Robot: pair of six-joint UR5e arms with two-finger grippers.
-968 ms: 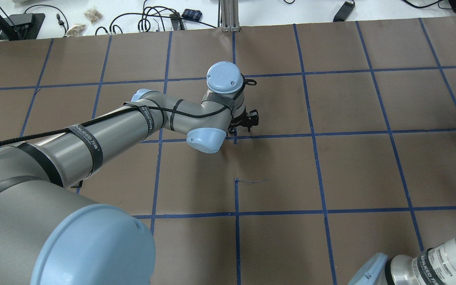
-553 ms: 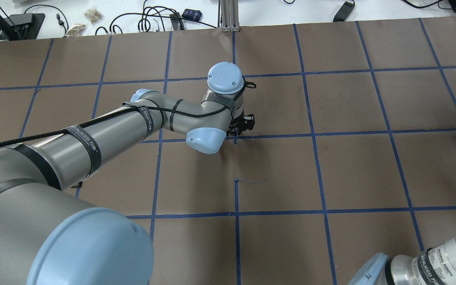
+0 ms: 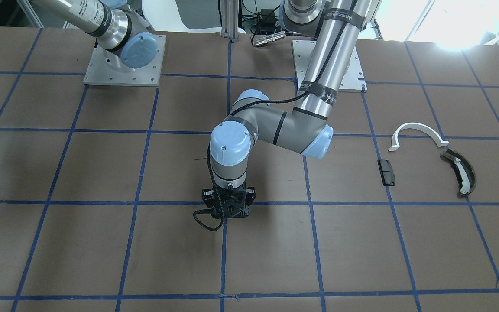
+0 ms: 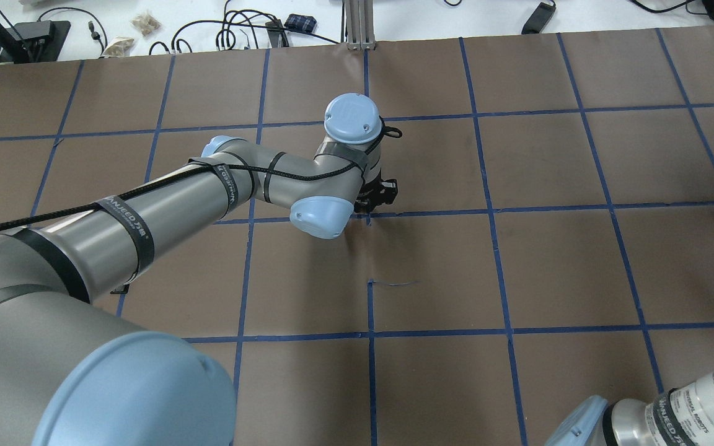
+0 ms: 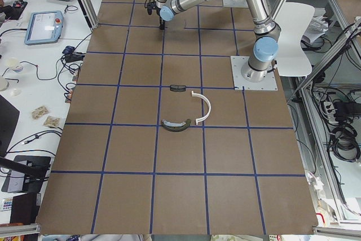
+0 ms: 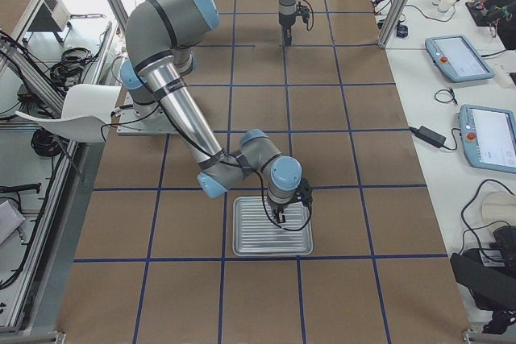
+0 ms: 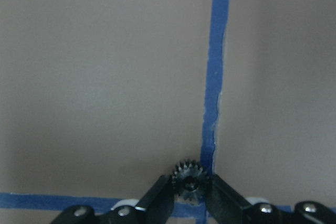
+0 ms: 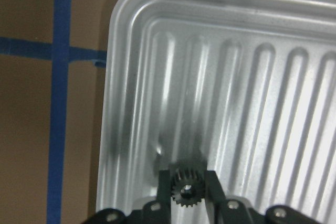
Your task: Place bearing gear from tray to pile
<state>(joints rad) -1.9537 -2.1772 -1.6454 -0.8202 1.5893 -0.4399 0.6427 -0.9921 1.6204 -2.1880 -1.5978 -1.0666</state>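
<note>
My left gripper (image 7: 190, 186) is shut on a small black bearing gear (image 7: 190, 178) and holds it low over a blue tape crossing at mid-table; it also shows in the overhead view (image 4: 383, 196) and the front view (image 3: 228, 211). My right gripper (image 8: 185, 176) is shut on a second black gear (image 8: 184, 188) just above the ribbed silver tray (image 8: 252, 77), also seen from the right side (image 6: 250, 243). The pile lies far off on my left: a white half-ring (image 3: 416, 130), an olive curved piece (image 3: 459, 172) and a black block (image 3: 387, 172).
The table is brown paper with a blue tape grid. Arm base plates (image 3: 121, 60) stand at the robot's side. Benches with cables and teach pendants (image 6: 459, 55) border the operators' side.
My left wrist has hardly moved. The right arm's base has not moved.
</note>
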